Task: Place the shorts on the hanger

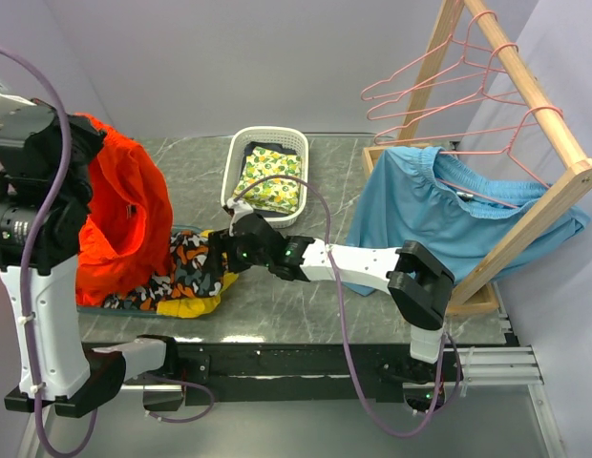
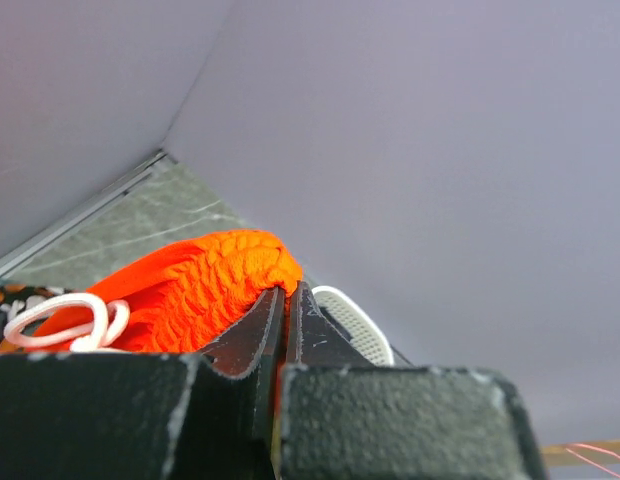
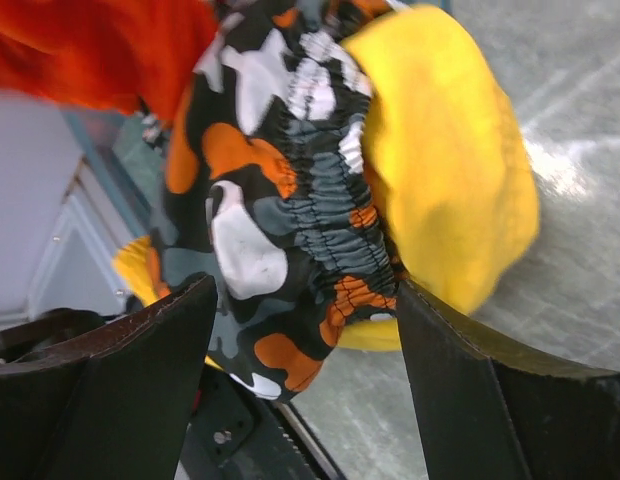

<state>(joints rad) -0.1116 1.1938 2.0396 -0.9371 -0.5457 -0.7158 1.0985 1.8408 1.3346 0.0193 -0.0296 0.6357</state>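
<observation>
The left arm is raised high, its end effector (image 2: 287,292) pinched tight on the gathered waistband of the red-orange shorts (image 2: 195,285), which hang beneath it. The right end effector (image 3: 305,297), stretched low over the marbled worktop (image 3: 580,200), gapes wide at the crumpled patterned cloth (image 3: 280,200) just ahead.

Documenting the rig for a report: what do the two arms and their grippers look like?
The left arm and right arm have white links, black joint housings and purple-grey cables; the right shows small green lights. The left gripper and right gripper have flat matte-black fingers.
</observation>
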